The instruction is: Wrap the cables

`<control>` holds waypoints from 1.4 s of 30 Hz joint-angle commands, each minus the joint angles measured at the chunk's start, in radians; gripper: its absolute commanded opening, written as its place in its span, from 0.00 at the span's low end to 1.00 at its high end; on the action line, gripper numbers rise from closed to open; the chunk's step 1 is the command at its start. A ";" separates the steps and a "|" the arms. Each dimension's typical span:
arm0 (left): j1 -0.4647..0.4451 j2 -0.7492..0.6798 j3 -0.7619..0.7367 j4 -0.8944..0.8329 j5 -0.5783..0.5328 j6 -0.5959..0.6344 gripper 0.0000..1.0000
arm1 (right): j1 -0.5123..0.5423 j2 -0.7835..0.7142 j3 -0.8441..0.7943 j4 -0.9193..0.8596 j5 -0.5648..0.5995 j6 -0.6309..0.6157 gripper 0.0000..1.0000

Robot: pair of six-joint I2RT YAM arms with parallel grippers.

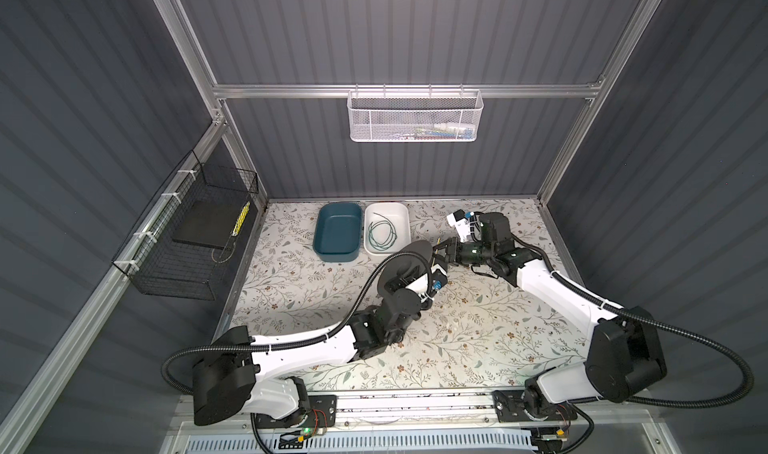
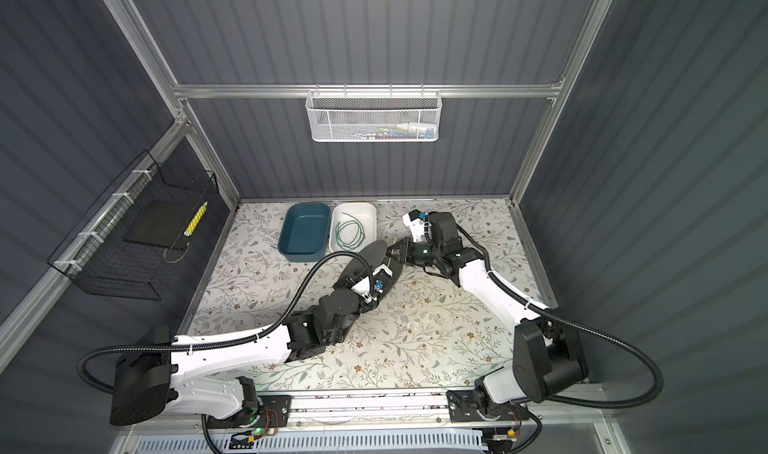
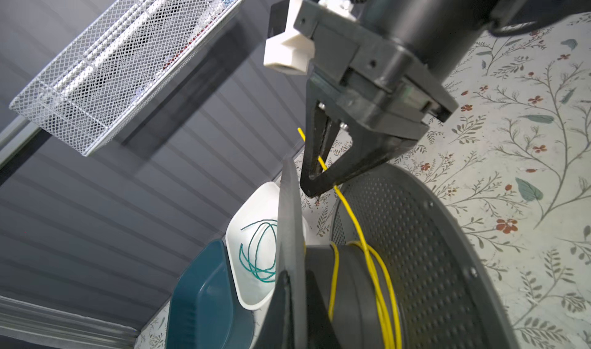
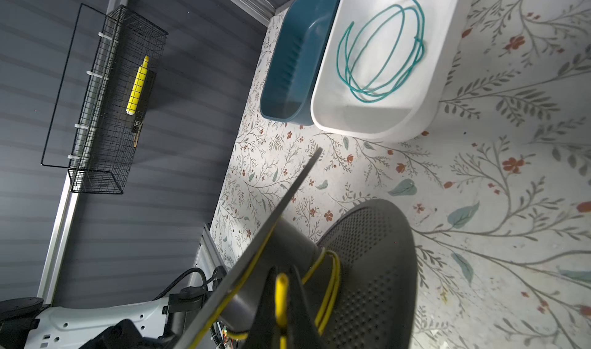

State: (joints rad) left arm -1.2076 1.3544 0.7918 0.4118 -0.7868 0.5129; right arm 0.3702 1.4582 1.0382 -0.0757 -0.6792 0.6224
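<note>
While my right gripper (image 3: 315, 181) pinches the yellow cable (image 3: 351, 216), its jaws are closed down to a narrow V with the wire caught just behind the tips. The cable's free end sticks out a little way past the fingers toward the back wall. Its long axis runs as one nearly straight line from the pinch down to the hub (image 3: 350, 283) of the spool (image 1: 409, 250), where a few loose yellow turns lie wound. So the held stretch sits directly between the gripper and the spool, with the gripper just beyond the rims. My left gripper (image 3: 292, 302) is closed too. Its fingers are mostly hidden, but the near flange (image 3: 289, 222) runs edge-on straight into it, so I read it as gripping that flange and holding the spool tipped on edge above the table (image 1: 478, 327). The perforated flange (image 3: 415, 251) faces the wire on its other side. The green cable (image 4: 367, 99) lies in a loose coil inside the white bin (image 4: 383, 130), apart from both grippers, and the teal bin (image 4: 297, 59) touches that bin's side. Both bins sit near the spool toward the rear edge. The table's front and right side are bare.
</note>
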 commanded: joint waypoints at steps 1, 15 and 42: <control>-0.074 -0.016 -0.040 0.054 -0.012 0.092 0.00 | -0.123 0.043 0.051 0.194 0.297 0.016 0.00; -0.145 0.012 -0.135 0.377 -0.002 0.275 0.00 | -0.134 0.176 0.118 0.061 0.170 0.027 0.00; -0.177 0.173 -0.103 0.657 0.100 0.410 0.00 | -0.136 0.238 -0.063 0.331 0.088 0.238 0.00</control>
State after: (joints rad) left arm -1.2850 1.5715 0.6609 0.8707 -0.8246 0.9329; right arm 0.2977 1.6604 0.9745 -0.0284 -0.8467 0.8135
